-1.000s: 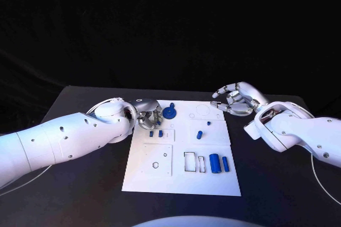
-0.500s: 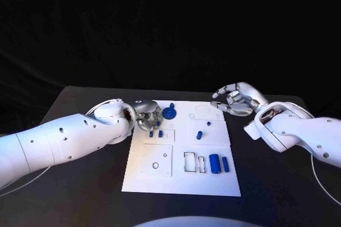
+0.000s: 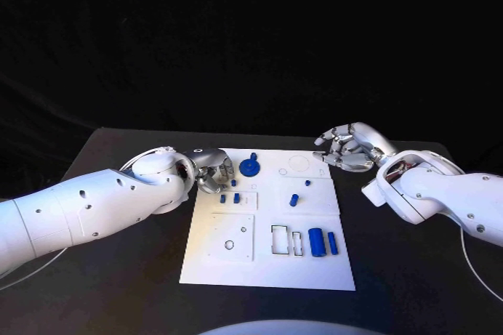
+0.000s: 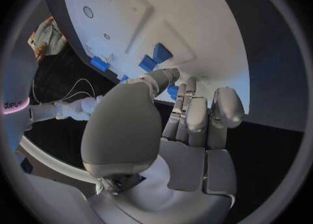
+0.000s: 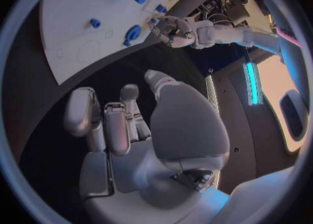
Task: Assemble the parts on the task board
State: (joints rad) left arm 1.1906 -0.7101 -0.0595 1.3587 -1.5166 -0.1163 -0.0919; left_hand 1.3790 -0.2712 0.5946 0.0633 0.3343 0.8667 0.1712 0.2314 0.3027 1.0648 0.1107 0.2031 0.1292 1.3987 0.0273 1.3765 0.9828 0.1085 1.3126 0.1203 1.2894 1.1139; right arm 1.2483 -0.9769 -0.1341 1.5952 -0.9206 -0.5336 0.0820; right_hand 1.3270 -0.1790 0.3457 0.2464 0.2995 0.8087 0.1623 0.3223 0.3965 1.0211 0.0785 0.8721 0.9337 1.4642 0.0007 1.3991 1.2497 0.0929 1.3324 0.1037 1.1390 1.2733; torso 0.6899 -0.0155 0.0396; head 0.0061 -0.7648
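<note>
Left hand [image 3: 215,169] curling empty fingers at board [image 3: 268,266] edge; right hand [image 3: 351,147] hovering beside it, fingers curled, empty

Task board [image 3: 267,259]: looked matt white, smooth, plastic-like. Parts [image 3: 317,242]: smooth blue plastic, slight sheen. Table [image 3: 126,277]: matt black. Hands [image 3: 351,147]: satin silver, metallic look. Arms [image 3: 84,208]: glossy white shells.
</note>
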